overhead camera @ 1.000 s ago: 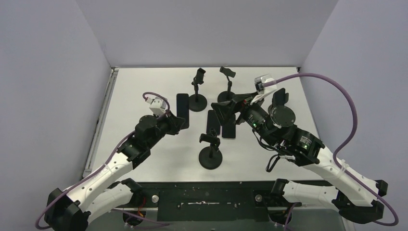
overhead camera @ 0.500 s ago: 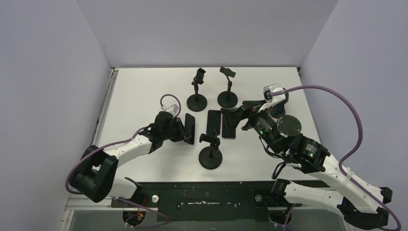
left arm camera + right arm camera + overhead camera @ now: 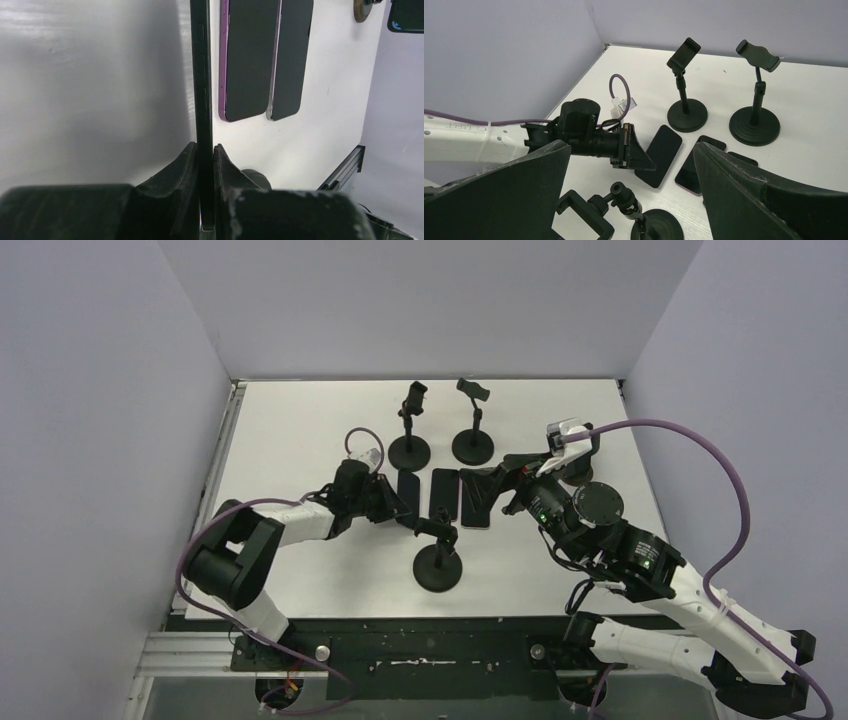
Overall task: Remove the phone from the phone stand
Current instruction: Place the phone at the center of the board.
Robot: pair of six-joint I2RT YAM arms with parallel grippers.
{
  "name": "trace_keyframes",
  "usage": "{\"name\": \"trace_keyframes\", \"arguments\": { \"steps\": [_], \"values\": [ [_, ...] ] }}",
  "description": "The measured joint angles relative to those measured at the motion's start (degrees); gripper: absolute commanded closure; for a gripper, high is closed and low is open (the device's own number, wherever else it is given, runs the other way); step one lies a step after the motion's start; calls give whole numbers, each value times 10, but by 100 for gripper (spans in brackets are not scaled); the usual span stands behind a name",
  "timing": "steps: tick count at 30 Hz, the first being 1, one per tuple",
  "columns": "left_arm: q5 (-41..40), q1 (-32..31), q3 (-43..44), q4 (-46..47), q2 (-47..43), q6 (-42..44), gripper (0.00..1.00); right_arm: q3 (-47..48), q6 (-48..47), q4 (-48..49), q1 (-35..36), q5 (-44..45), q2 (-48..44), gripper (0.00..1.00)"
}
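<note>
My left gripper (image 3: 388, 504) is shut on a black phone (image 3: 408, 487) and holds it by its near end, low over the table. In the left wrist view the phone (image 3: 202, 90) is edge-on between my fingers (image 3: 184, 165). In the right wrist view the phone (image 3: 659, 155) lies nearly flat beside the left gripper (image 3: 629, 150). The near phone stand (image 3: 437, 552) has an empty clamp (image 3: 584, 216). My right gripper (image 3: 492, 480) is wide open and empty above the table's middle; its fingers (image 3: 504, 195) frame the right wrist view.
Two more phones lie side by side on the table: a purple-edged one (image 3: 444, 495) (image 3: 248, 55) and a second (image 3: 476, 502) (image 3: 292, 55). Two empty stands (image 3: 410, 427) (image 3: 473, 422) stand at the back. A fourth stand's base (image 3: 597, 503) sits by the right arm.
My left arm has stretched out to the right and carried the phone down beside the two phones on the table. My right arm drew back slightly and stays open.
</note>
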Motion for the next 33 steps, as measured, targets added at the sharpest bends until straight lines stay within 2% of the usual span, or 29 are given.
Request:
{"name": "trace_keyframes", "arguments": {
  "steps": [13,18,25,33],
  "values": [
    [35,4,46,45,87,-24,100,-2,9,-10,0,0,-1,0],
    [55,4,48,70,105,-34,89,-2,15,-11,0,0,-1,0],
    [61,5,49,72,114,-37,67,-2,18,-14,0,0,-1,0],
    [57,19,48,68,110,-31,56,-2,21,-14,0,0,0,0]
  ]
}}
